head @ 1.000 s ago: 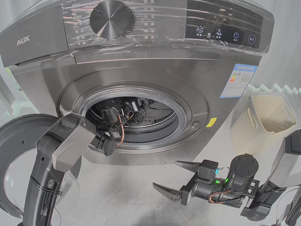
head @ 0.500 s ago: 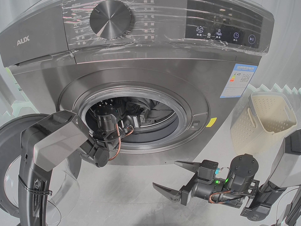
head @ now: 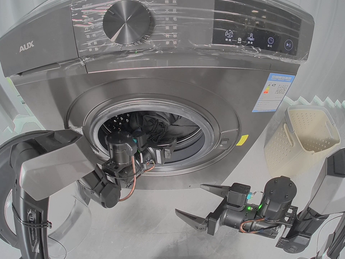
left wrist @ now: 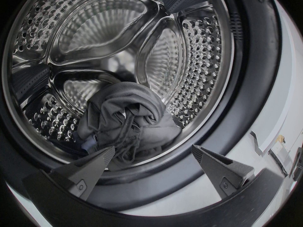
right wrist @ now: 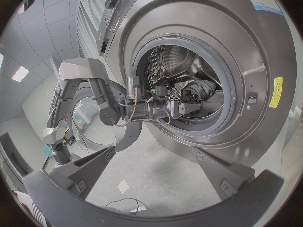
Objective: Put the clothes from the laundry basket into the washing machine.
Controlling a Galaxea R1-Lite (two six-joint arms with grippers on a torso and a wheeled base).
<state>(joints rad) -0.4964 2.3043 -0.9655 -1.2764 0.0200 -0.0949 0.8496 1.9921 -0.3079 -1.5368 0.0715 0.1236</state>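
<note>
The washing machine (head: pixel 215 90) stands on the floor facing us. Its round door (right wrist: pixel 83 126) is swung fully open on the robot's left side. Through the opening we see the perforated steel drum (left wrist: pixel 104 26).

The cream laundry basket (head: pixel 309 133) stands to the right of the machine, close to its side panel, with its mouth turned up towards the head camera.

The clothes (left wrist: pixel 126 101), a bundle of dark grey fabric with loose cords, lie on the lower part of the drum, well inside the door seal.

The left gripper (left wrist: pixel 152 148) is at the lower edge of the door opening and points into the drum. Its fingers are spread wide and hold nothing; the clothes lie just beyond the fingertips, apart from them.

The right gripper (head: pixel 189 199) hangs low over the floor in front of the machine, below the door opening and towards its right. Its fingers are also spread wide and hold nothing.
</note>
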